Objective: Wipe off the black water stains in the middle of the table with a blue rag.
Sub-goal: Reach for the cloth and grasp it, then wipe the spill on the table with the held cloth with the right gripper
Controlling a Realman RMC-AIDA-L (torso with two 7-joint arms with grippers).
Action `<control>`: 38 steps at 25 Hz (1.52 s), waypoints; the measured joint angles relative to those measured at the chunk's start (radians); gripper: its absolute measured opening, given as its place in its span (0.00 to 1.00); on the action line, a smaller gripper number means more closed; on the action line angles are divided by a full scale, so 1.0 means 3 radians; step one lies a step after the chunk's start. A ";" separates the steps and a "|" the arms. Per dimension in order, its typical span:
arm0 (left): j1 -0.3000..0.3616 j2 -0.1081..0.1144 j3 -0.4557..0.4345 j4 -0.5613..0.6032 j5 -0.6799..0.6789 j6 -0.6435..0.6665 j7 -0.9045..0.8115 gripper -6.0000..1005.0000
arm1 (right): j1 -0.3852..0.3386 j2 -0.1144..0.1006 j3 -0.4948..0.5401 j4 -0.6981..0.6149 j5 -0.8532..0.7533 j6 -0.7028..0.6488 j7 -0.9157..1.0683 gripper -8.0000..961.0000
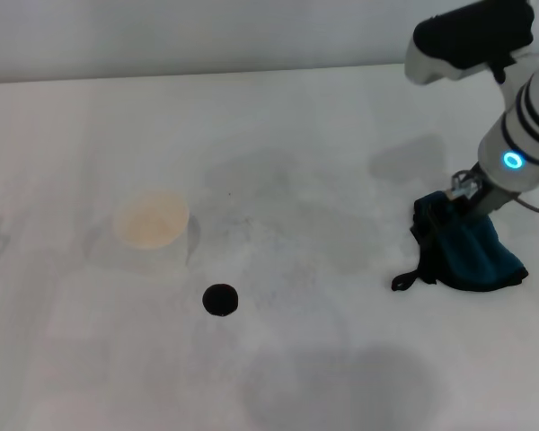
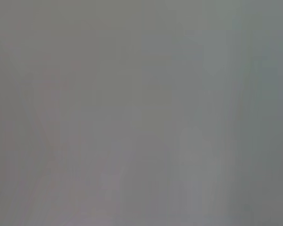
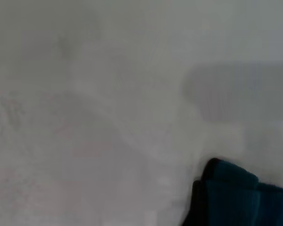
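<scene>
Black round water stain point(image 1: 220, 299) is sat well apart to the left of the teal-blue soft rag point(image 1: 472, 250), which is pinched in the right gripper point(image 1: 460, 199) jaws on the white counter point(image 1: 323, 135).

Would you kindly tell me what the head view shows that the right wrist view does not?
Only the head view shows the small round black water stain, the white paper cup behind and to its left, and the right gripper at the top of the rag, whose black loop tag trails on the table. The right wrist view adds nothing of its own. Both show the soft dark teal-blue rag and the broad white table.
</scene>
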 joint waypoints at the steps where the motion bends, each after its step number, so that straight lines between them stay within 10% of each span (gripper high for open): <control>1: 0.0000 -0.0001 0.0000 0.0000 0.0002 0.0000 0.0000 0.88 | 0.0007 0.0000 -0.0008 0.0075 -0.0011 -0.0041 -0.0001 0.78; 16: 0.0011 -0.0009 0.0000 0.0006 0.0044 0.0005 0.0000 0.88 | 0.0120 -0.0001 -0.0022 0.0627 -0.0181 -0.0298 -0.0044 0.77; 27: -0.0003 -0.0004 -0.0005 -0.0003 0.0041 0.0005 0.0000 0.88 | 0.0162 0.0003 -0.0107 0.0646 -0.0182 -0.0340 -0.0097 0.30; 38: -0.0007 -0.0004 -0.0005 -0.0019 0.0027 0.0005 0.0000 0.88 | 0.0195 0.0029 -0.0205 0.0699 -0.0063 -0.0398 -0.0105 0.08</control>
